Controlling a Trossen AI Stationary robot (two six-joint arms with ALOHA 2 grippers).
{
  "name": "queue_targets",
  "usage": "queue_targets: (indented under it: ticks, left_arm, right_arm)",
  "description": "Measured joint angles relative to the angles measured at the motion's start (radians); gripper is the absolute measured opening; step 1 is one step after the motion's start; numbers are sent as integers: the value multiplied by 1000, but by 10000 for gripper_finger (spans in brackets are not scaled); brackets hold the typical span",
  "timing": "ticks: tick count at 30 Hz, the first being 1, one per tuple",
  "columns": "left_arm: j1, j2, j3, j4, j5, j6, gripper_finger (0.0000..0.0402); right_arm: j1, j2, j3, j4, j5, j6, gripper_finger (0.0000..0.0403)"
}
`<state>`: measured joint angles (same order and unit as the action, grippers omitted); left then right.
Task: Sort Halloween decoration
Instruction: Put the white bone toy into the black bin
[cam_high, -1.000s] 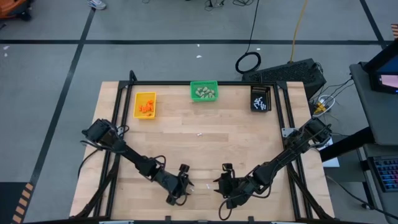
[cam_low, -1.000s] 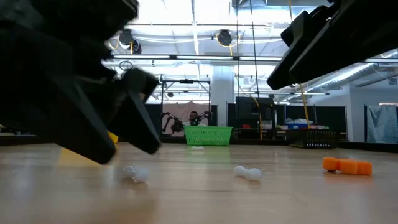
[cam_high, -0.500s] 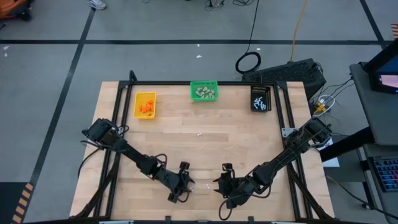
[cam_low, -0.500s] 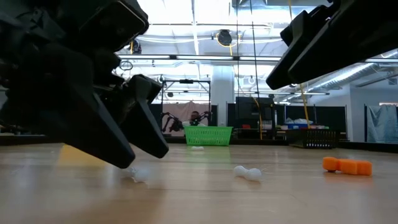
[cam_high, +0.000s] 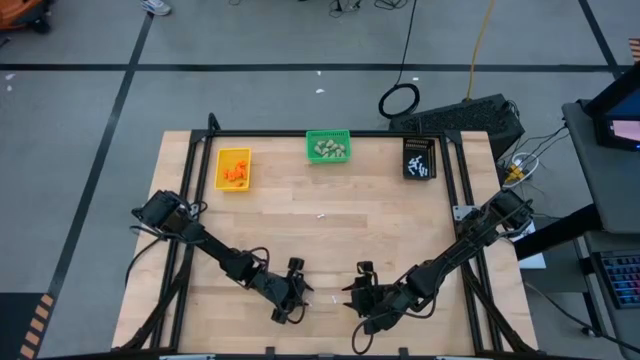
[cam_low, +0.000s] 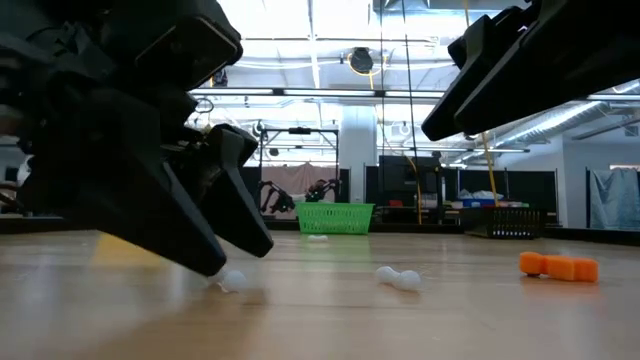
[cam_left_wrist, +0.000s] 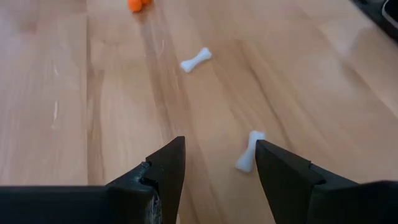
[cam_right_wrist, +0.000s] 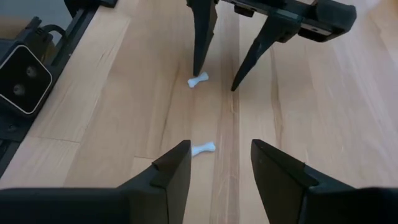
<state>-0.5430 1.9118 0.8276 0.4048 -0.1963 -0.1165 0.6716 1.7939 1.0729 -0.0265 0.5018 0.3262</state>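
Two small white bone-shaped sticks lie flat on the wooden table near its front edge. One stick (cam_left_wrist: 250, 151) lies right at one fingertip of my open left gripper (cam_left_wrist: 217, 146), whose tips are down at the table (cam_low: 235, 250). The other stick (cam_right_wrist: 203, 148) lies farther toward the table's right, below my open right gripper (cam_right_wrist: 217, 152), which hangs well above the table. An orange piece (cam_low: 558, 266) lies farther right still. My left gripper slants down from the table's left, with one fingertip (cam_right_wrist: 196, 67) right beside the end of the white stick (cam_right_wrist: 198, 79). Whether it touches the stick, I cannot tell. The stick lies flat on the table, outside the gap between the fingers.
Along the far edge stand a yellow bin (cam_high: 233, 169) with orange bits, a green bin (cam_high: 328, 148) with beige lumps and a black bin (cam_high: 420, 158) with white sticks. A tiny white piece (cam_high: 321, 215) lies mid-table. A black frame (cam_high: 187, 160) borders the table.
My left gripper has swung a little toward the table's right, bringing its fingertips up to the nearer white stick. Its fingers have stayed equally far apart.
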Motion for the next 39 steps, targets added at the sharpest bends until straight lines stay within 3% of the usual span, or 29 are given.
queue_targets:
  ticks: [6,15,25,30,39]
  left_arm:
    - [1,0,0,-36,-55,-1,193]
    - [1,-13,0,-51,-266,-74,193]
    - [-50,-55,0,28,-202,-366,193]
    - [-86,-18,0,79,-213,-375,193]
    - [-94,6,0,70,-185,-394,193]
  right_arm:
    - [0,0,0,0,0,-2,155]
    - [0,0,0,-7,0,0,155]
    - [4,0,0,-9,3,11,155]
    - [2,3,0,38,51,6,155]
    - [-8,100,1,166,45,55,136]
